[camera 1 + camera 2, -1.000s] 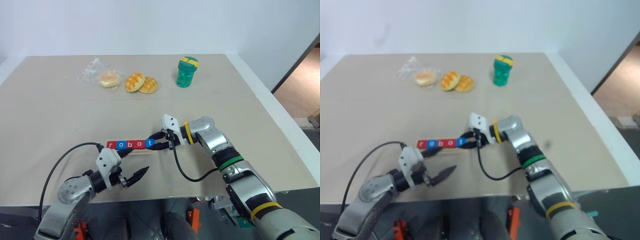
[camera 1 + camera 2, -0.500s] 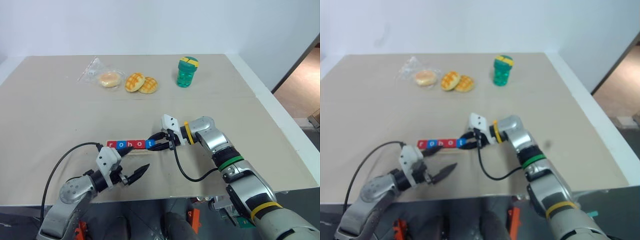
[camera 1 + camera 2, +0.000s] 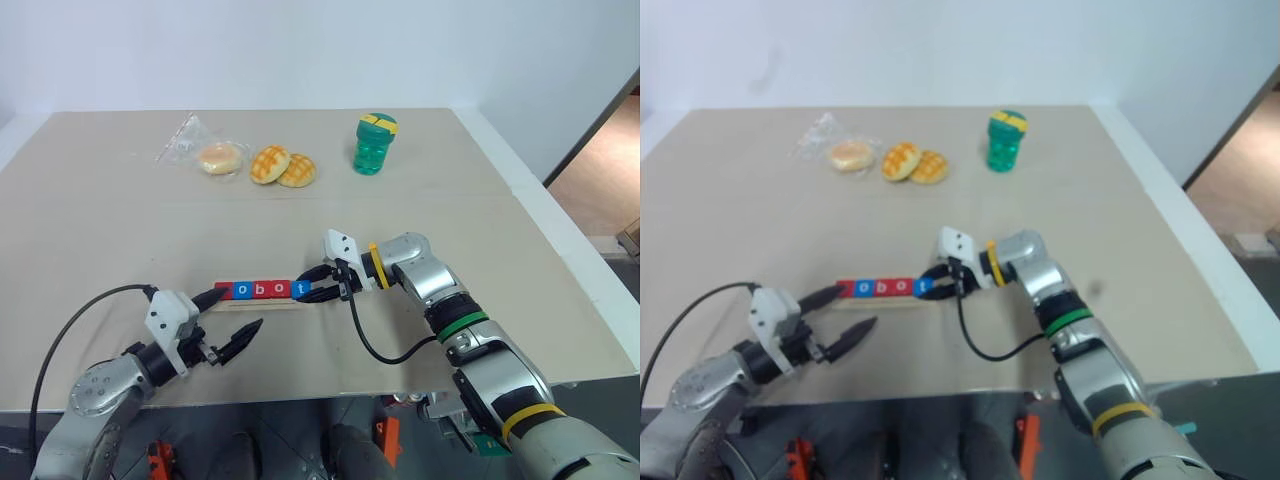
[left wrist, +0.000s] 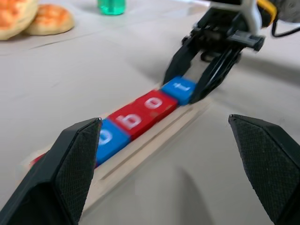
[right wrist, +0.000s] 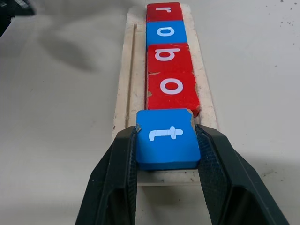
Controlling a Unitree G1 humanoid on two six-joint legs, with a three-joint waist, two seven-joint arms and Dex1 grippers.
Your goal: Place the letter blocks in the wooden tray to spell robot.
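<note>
- Right gripper (image 5: 166, 140) clamps the blue t block (image 5: 167, 138) at the tray's (image 5: 125, 93) end, beside the other blocks (image 5: 167, 61)
- Left gripper (image 3: 228, 322) gapes wide, empty, near the worktop's (image 3: 110, 230) front edge

Silver-grey metal right arm (image 3: 440, 300) ringed with yellow and green bands, a white wrist housing, looping black cable and textured black gripper fingers (image 5: 115, 178).

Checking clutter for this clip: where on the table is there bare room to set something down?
Bare: the wide band between the buns and the wooden tray, and right of the green cup. Crowded: around the tray, where the right gripper holds the t block and the left gripper hovers.
</note>
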